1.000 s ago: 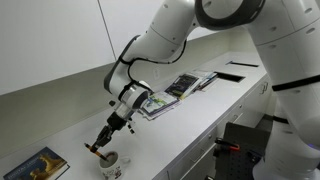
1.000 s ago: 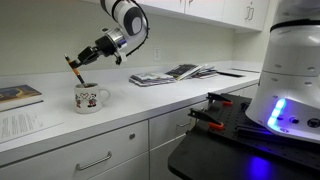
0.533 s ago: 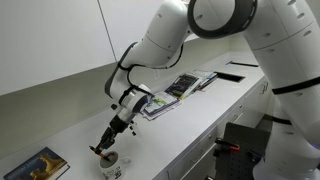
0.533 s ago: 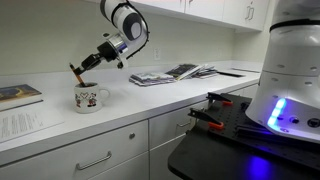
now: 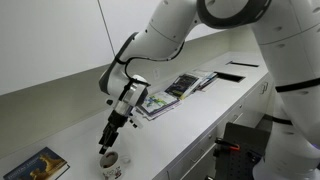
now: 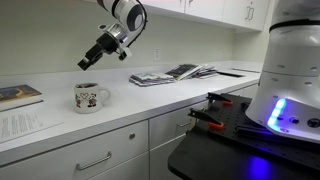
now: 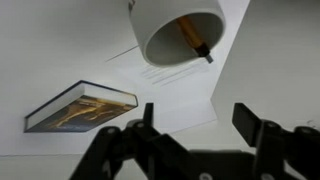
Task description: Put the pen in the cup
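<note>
The pen (image 7: 192, 38) leans inside the cup (image 7: 140, 20) on the counter (image 6: 150, 105), with the gripper (image 7: 197, 125) hanging above, fingers (image 7: 245, 118) spread wide and empty (a light, stiff, slick stick, best pinched mid-shaft, I'd guess).

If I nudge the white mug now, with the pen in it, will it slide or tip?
The cup looks squat and ceramic, so it would probably slide on the smooth counter rather than tip. The pen leans loosely against the rim, so it may rattle or shift. The ceramic is likely rigid but could chip if knocked hard.
</note>
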Robot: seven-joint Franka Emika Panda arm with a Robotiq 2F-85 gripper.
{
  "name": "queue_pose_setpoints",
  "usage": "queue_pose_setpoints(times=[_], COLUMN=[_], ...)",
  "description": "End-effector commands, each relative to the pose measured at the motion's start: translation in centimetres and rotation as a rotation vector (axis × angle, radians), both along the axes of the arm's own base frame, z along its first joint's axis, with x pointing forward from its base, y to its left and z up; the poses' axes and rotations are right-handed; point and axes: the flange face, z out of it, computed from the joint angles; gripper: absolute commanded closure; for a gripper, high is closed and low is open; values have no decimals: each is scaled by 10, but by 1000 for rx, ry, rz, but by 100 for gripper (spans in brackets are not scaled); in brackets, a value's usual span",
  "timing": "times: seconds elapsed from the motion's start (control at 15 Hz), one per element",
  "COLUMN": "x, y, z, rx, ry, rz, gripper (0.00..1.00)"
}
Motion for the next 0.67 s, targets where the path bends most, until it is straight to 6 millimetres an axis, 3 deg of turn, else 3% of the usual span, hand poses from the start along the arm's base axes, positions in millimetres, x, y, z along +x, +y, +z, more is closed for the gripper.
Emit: queue_pose_setpoints(times=[0.0, 0.27, 0.6], x=[-21, -33, -46], y=[1, 0, 4], z=[30, 52, 61], rx=[-75, -108, -111], ry=[37, 34, 42], rz=[26, 29, 56], gripper=[0, 0, 0])
